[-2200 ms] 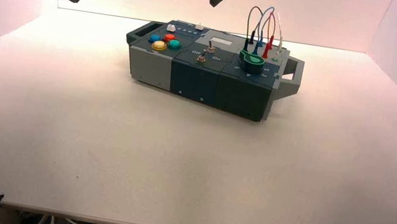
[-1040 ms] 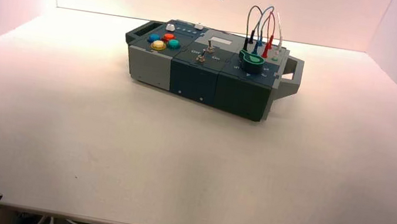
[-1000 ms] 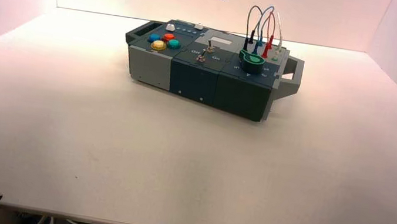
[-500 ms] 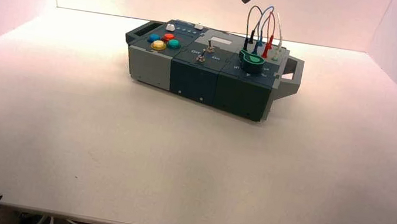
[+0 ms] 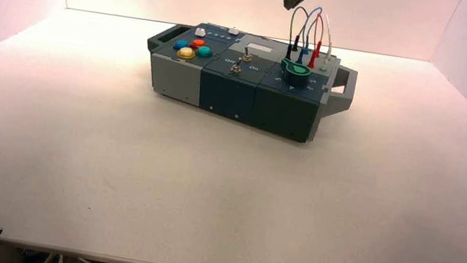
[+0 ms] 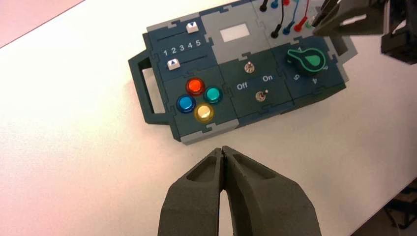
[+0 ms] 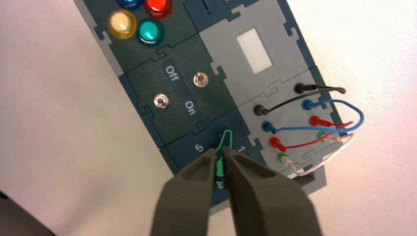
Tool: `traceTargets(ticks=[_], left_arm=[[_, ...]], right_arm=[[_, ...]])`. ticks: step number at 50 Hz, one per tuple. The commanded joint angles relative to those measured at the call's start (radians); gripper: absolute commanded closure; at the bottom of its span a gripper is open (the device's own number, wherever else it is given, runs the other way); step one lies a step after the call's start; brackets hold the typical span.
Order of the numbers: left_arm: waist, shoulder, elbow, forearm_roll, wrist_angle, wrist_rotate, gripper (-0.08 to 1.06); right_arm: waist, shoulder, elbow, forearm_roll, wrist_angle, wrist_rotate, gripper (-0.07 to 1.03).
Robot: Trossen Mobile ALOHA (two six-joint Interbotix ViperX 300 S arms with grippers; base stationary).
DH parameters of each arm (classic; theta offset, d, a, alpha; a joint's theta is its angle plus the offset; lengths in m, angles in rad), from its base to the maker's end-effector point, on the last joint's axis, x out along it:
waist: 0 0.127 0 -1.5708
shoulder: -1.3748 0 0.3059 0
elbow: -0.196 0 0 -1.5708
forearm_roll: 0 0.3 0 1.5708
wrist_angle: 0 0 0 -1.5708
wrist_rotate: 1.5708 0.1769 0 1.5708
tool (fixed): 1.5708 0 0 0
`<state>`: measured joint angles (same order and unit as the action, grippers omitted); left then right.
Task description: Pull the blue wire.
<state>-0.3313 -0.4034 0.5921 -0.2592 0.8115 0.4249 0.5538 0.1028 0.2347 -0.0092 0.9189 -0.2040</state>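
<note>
On the box [image 5: 175, 79], black [image 7: 300, 100], red [image 7: 300, 145] and white jumper wires [image 7: 325, 160] are arching between sockets; a green pointer knob [image 5: 296, 73], two toggle switches [image 6: 250, 68] and four round push buttons [image 6: 195, 86] are sitting nearby.

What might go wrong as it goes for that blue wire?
The blue wire passes over the red wire, so the right gripper, above and just left of the wires, might snag both. The black wire runs close beside it and could perhaps be caught instead.
</note>
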Motion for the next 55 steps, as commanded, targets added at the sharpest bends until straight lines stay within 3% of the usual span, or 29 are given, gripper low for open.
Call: traceTargets(ticks=[1,16,24,37,40,43,55], left_arm=[[-0.003,-0.006,-0.037,-0.008,-0.008,-0.002,1.01],[-0.003,-0.005,-0.046,-0.011,-0.011,-0.002,1.01],[-0.002,0.003,-0.051,-0.011,-0.011,-0.002,1.01],[-0.003,0.026,-0.057,-0.011,-0.011,-0.003,1.01],[-0.002,0.034,-0.061,-0.011,-0.009,-0.003,1.01],[-0.002,0.043,-0.067,-0.011,-0.011,-0.003,1.01],[-0.003,0.060,-0.087,-0.011,-0.009,-0.002,1.01]], right_arm=[[-0.002,-0.015,-0.005,-0.021,-0.002,0.000,0.82],[-0.002,-0.012,0.021,-0.115,-0.002,0.018,0.78],[-0.002,-0.014,0.023,-0.144,-0.002,0.026,0.77],[-0.009,-0.003,0.023,-0.178,-0.005,0.032,0.76],[-0.017,0.002,0.025,-0.184,-0.008,0.032,0.71],[-0.025,0.006,0.025,-0.184,-0.012,0.035,0.66],[-0.058,0.034,0.026,-0.179,-0.060,0.034,0.66]])
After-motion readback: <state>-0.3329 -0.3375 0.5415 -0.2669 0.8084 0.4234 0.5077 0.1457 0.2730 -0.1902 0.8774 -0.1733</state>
